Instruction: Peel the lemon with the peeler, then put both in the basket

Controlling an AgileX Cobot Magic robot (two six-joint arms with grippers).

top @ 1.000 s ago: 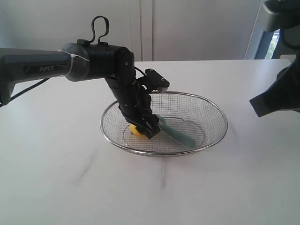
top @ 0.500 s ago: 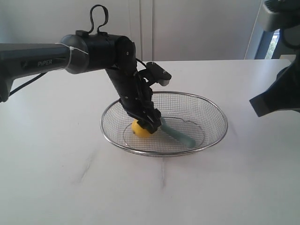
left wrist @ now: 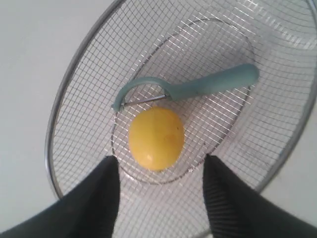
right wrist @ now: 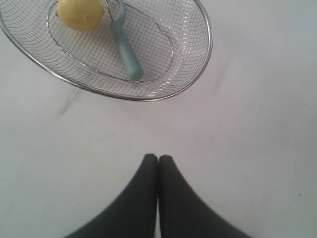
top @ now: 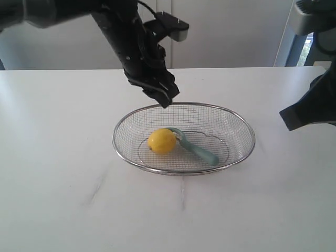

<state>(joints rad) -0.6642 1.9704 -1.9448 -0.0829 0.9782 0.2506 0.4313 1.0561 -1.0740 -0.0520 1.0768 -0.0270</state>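
The lemon [top: 161,142] is sitting left of middle in the basket [top: 252,137], just beside the looped head of the peeler [top: 197,148], whose handle is pointing near and right. The basket is resting on the bench [top: 63,199]. My left tool [top: 164,94] is hovering high above the lemon, jaws apart, holding nothing. My right tool [right wrist: 158,161] is hanging over the bench, right of the basket, jaws pressed together.
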